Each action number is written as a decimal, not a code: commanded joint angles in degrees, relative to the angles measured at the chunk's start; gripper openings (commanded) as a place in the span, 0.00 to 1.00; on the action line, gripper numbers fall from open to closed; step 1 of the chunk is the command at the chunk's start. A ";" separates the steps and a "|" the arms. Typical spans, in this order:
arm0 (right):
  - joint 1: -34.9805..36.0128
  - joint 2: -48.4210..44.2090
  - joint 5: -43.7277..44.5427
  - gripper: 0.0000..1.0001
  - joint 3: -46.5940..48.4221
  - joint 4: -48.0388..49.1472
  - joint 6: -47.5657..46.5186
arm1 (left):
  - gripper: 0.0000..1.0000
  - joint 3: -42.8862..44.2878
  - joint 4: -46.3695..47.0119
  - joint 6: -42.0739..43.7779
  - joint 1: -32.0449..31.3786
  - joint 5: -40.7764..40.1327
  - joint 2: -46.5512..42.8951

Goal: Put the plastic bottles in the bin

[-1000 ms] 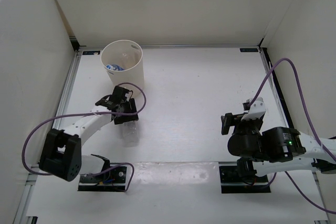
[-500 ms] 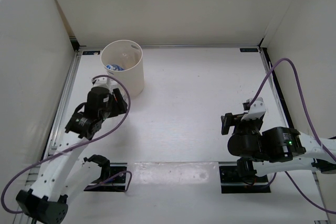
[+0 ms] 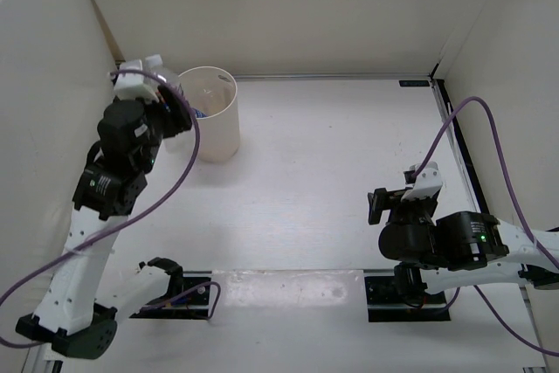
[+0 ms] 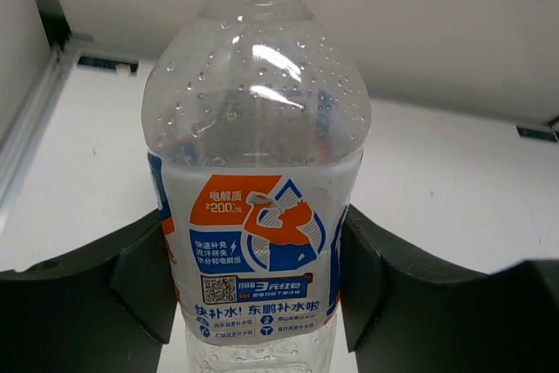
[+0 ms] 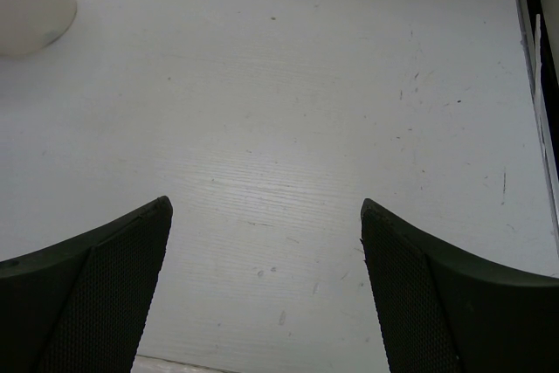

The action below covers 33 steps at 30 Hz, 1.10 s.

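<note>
White, black and one bright label on my feeds.
The clear plastic bottle with a white, blue and orange-red label (image 4: 255, 198) is beaded with droplets; I read blue print and a black QR square on it, under a pale translucent cap. The left end effector (image 4: 255, 281) is matte black; the right end effector (image 5: 266, 251) is black too, its fingers (image 5: 96, 277) finely mesh-textured. The tall cream-white plastic bin (image 3: 218, 133) shows blue inside. The white tabletop (image 5: 288, 111) has faint grey streaks and dark specks.

Left claw (image 4: 253, 279) clamped, right claw (image 5: 266, 246) spread.
</note>
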 commanded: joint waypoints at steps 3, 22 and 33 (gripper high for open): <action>-0.64 0.79 2.10 0.90 -0.12 0.13 -0.41 | 0.62 8.33 9.40 5.48 1.92 -3.22 8.93; -1.17 0.09 1.92 0.90 -0.29 0.83 -1.02 | 0.77 3.95 33.57 4.52 9.74 10.67 26.44; -1.08 0.35 1.84 0.90 -0.29 1.01 -1.20 | 0.84 1.30 34.99 6.36 10.01 11.46 29.34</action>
